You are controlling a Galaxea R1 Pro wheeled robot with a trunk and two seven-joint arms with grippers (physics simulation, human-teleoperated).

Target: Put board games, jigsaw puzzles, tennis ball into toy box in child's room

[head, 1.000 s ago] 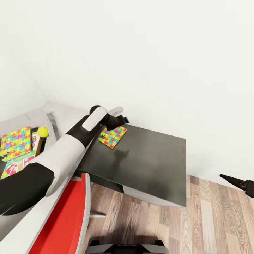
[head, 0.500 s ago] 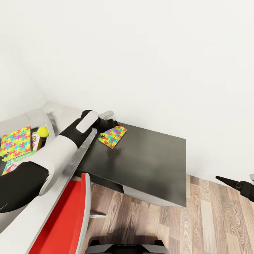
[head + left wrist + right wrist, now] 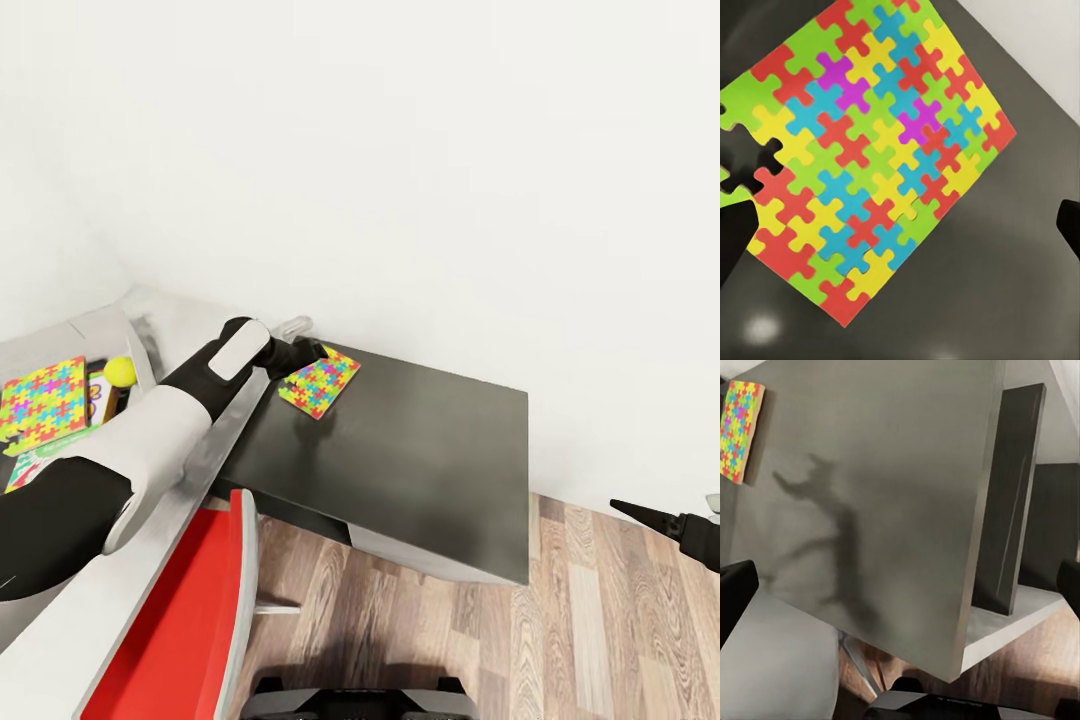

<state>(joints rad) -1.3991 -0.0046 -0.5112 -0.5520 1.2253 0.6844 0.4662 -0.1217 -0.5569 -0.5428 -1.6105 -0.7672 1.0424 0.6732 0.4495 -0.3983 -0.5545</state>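
The left gripper is hanging with its jaws spread at the near-wall corner of the dark bench, and in the left wrist view the jigsaw puzzle is lying flat right under them, one dark fingertip overlapping its edge and the other well off to the side. Compared with a second ago, the left arm has been lowering, so its wrist is now sitting closer to the puzzle, which has not shifted. The right gripper is hovering over the wooden floor beside the bench; its jaws are spread. To the left, a second jigsaw puzzle and the tennis ball are resting in the toy box.
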